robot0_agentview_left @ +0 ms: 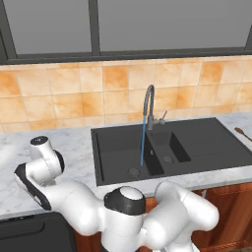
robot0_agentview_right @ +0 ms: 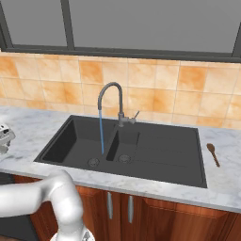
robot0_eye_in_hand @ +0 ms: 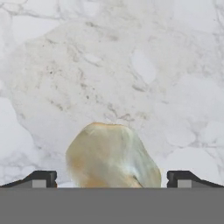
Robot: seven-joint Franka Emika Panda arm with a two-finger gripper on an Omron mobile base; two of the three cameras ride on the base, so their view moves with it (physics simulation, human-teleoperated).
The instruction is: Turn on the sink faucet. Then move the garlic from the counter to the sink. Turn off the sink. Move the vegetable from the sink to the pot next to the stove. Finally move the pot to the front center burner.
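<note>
In the hand view the gripper [robot0_eye_in_hand: 112, 179] hangs with its jaws spread wide over the counter [robot0_eye_in_hand: 131, 65], and the garlic [robot0_eye_in_hand: 113, 158] lies on the marble between the two fingertips [robot0_eye_in_hand: 41, 178], touched by neither. Well off to the gripper's side, the sink faucet [robot0_agentview_left: 148, 106] pours a thin blue stream into the sink [robot0_agentview_left: 115, 147].

Folded low at the left of the left base view, white links bent back on themselves, with the dark-jointed wrist turned out over the marble at the far left. Reaches leftward across the bottom of the right base view as a white curved link. Gripper [robot0_eye_in_hand: 112, 179] pointed straight down in the hand view, fingertips [robot0_eye_in_hand: 41, 178] spread wide apart, one at each side.
</note>
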